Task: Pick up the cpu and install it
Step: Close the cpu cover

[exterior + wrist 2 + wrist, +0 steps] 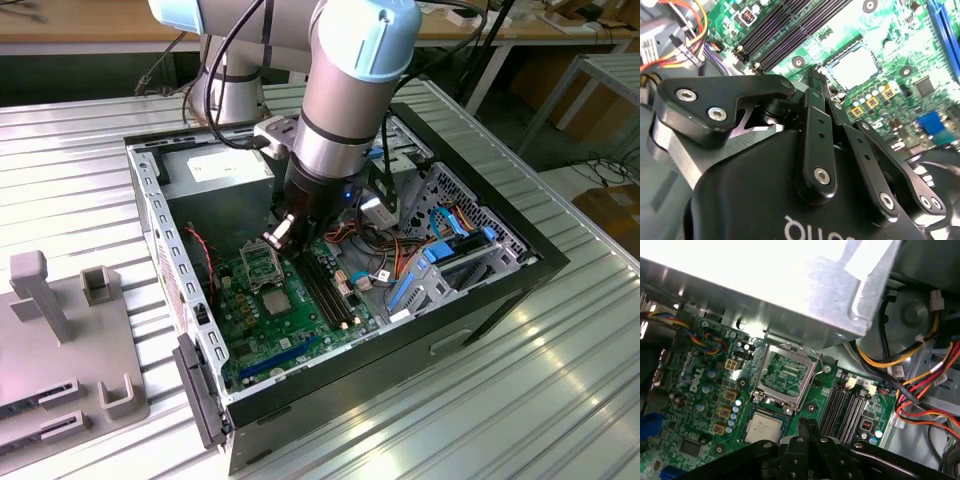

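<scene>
I count one arm (350,100), one computer case (480,310) and one green board (262,345) inside it. On the board I see one cpu (763,428), one metal socket frame (785,372) and, as far as I can tell, two long dark memory slots (845,410). Beside the case lies one grey fixture plate (40,380).

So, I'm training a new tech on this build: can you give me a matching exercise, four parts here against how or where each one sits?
Things:
1. cpu
2. socket frame
3. memory slots
4. grey fixture

Descriptions:
A. long and black, side by side
B. on the table, outside the case
C. pale square lying flat on the green board
D. metal frame, green showing through its middle

Pairs: 1-C, 2-D, 3-A, 4-B
</scene>
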`<action>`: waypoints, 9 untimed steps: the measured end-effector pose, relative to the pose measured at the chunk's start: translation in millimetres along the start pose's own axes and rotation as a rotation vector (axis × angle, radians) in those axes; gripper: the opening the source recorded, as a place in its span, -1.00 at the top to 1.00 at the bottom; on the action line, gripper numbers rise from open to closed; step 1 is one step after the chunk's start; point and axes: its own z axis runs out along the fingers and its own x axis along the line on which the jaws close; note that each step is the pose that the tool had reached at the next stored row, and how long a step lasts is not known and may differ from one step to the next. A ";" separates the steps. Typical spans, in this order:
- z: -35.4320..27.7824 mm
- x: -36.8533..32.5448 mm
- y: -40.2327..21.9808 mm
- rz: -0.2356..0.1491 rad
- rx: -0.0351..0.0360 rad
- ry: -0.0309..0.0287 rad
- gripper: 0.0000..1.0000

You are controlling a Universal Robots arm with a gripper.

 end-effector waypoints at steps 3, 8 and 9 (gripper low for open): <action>1.1 -0.5 0.3 -0.040 0.0002 0.0001 0.79; 1.5 -1.8 1.4 -0.049 -0.0009 -0.0002 0.79; 1.5 -1.8 1.4 -0.049 -0.0009 -0.0002 0.79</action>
